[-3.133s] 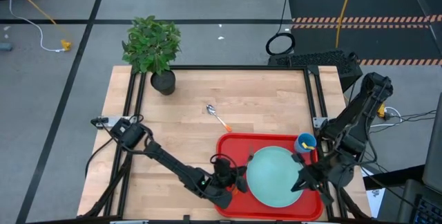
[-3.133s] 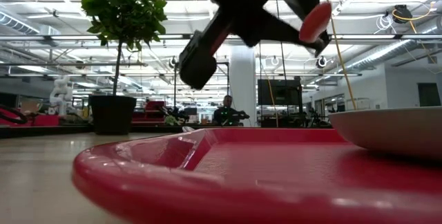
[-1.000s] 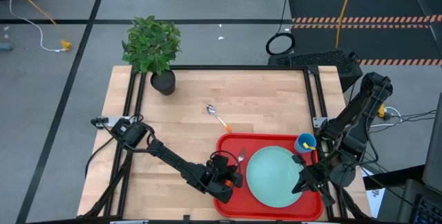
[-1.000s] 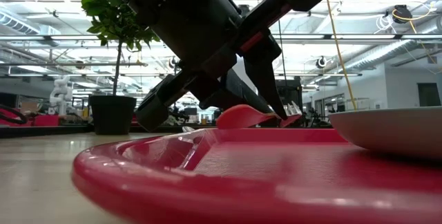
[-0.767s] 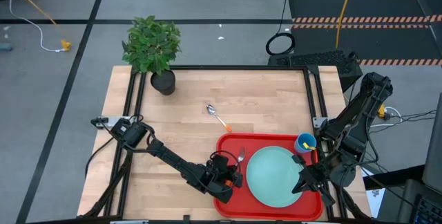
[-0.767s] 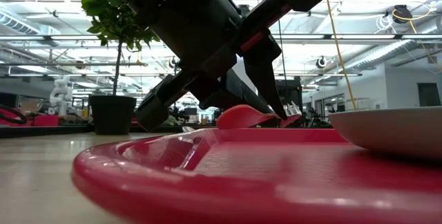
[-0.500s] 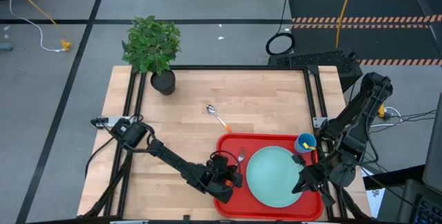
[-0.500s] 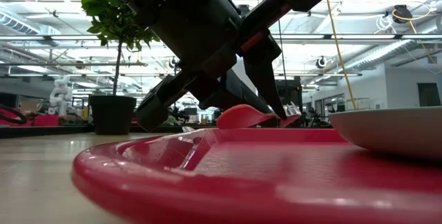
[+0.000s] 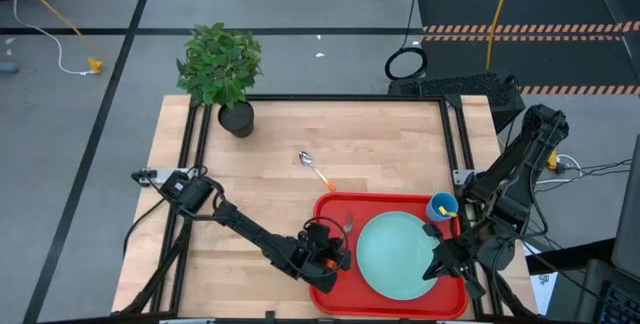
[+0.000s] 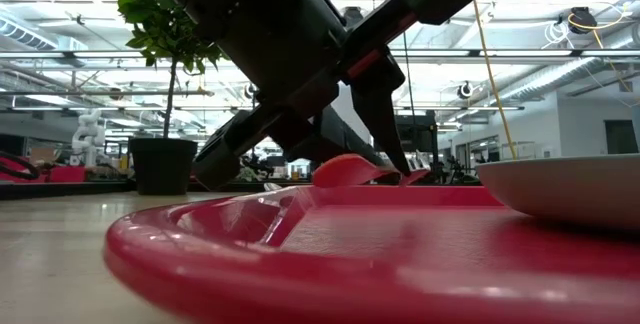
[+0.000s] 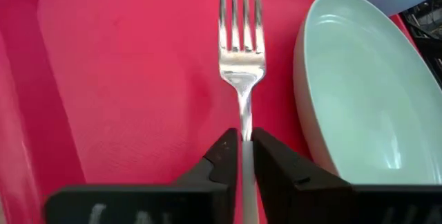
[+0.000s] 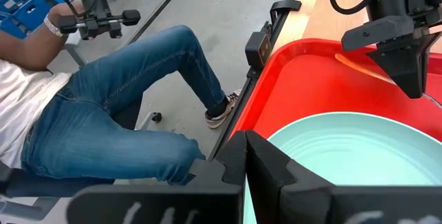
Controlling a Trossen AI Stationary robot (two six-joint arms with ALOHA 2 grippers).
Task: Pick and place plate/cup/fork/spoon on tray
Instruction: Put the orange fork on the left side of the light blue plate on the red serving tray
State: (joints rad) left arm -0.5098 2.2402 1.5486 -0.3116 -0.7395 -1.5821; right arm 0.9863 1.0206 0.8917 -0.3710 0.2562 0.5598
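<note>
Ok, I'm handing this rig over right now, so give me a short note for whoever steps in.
Left gripper: just opening around the fork, low over the tray beside the plate; letting it go.
Right gripper: shut, empty, at the tray's near right corner by the plate's rim.
Plate lies on the tray. Cup is at the tray's far right corner; whether it sits inside the rim is unclear.
Spoon lies on the table, beyond the tray.
Left: release the fork, then fetch the spoon.
</note>
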